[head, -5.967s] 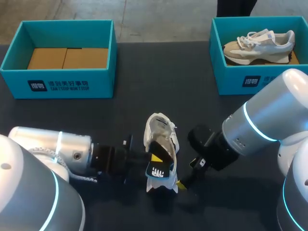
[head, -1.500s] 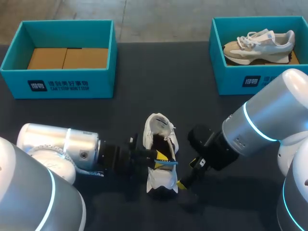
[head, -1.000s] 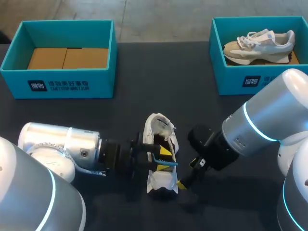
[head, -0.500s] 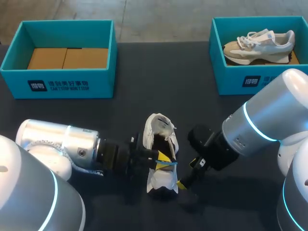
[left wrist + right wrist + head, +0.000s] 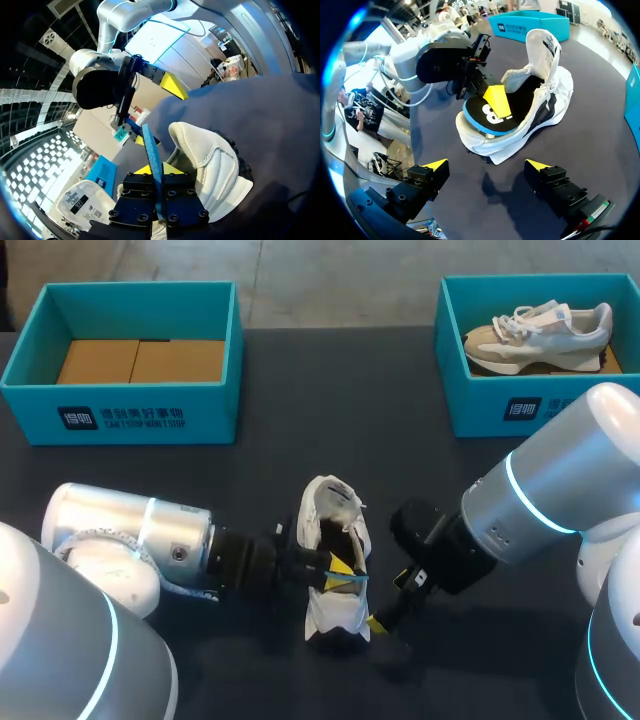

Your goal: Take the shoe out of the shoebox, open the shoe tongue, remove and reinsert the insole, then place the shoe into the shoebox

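Note:
A white shoe [image 5: 334, 540] lies on the dark table near its front middle, its opening facing up. In the right wrist view its tongue [image 5: 544, 47] stands up. My left gripper [image 5: 336, 568] comes in from the left over the shoe's heel and is shut on the black insole [image 5: 482, 120] with a blue edge [image 5: 151, 150], which sticks partly out of the shoe. My right gripper [image 5: 486, 167] stands open just right of the heel, nothing between its fingers; one yellow fingertip [image 5: 376, 623] shows beside the sole.
A teal shoebox [image 5: 120, 415] with brown cardboard inside stands at the back left. Another teal shoebox [image 5: 500, 405] at the back right holds a beige and white shoe [image 5: 540, 328]. Bare dark table lies between the boxes.
My left gripper's fingers have closed onto the insole at the shoe's heel. The right arm and the shoe have stayed in place.

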Controlling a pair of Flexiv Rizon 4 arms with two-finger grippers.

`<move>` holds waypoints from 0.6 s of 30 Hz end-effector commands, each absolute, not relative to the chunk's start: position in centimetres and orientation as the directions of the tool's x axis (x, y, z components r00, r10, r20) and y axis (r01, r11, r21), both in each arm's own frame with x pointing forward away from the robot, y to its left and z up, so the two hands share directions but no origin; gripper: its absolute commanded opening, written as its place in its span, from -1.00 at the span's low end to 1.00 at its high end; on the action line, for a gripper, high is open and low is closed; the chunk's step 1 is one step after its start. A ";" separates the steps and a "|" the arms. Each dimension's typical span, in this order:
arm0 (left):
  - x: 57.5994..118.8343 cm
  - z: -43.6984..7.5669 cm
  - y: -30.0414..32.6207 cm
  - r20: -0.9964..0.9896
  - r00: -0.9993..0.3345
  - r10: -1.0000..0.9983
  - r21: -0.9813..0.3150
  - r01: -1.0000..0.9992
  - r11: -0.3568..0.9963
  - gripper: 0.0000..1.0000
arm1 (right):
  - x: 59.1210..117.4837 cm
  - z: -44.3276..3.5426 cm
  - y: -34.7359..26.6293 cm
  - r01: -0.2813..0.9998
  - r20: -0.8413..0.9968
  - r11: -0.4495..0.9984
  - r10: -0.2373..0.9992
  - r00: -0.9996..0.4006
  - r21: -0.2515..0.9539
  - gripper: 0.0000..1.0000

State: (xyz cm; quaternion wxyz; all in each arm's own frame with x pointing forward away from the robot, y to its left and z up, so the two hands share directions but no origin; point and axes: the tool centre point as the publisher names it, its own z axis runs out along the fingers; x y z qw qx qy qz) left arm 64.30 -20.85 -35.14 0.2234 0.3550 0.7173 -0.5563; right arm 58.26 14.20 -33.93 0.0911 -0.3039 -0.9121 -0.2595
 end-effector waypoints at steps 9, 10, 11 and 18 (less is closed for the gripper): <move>63.6 -33.8 -20.7 -0.722 -0.645 0.248 -0.638 0.760 0.120 -0.22 | 58.1 -34.0 14.2 0.602 0.323 0.679 0.509 -0.798 0.420 1.00; 63.5 -33.6 -20.5 -0.723 -0.646 0.247 -0.638 0.760 0.120 -0.22 | 58.1 -34.0 14.2 0.602 0.323 0.679 0.509 -0.798 0.420 1.00; 63.3 -33.4 -20.4 -0.722 -0.651 0.234 -0.646 0.756 0.110 -0.24 | 58.1 -34.0 14.2 0.602 0.323 0.679 0.509 -0.798 0.420 1.00; 62.4 -32.2 -20.0 -0.723 -0.655 0.220 -0.654 0.751 0.089 -0.51 | 58.1 -34.0 14.2 0.602 0.323 0.679 0.509 -0.798 0.420 1.00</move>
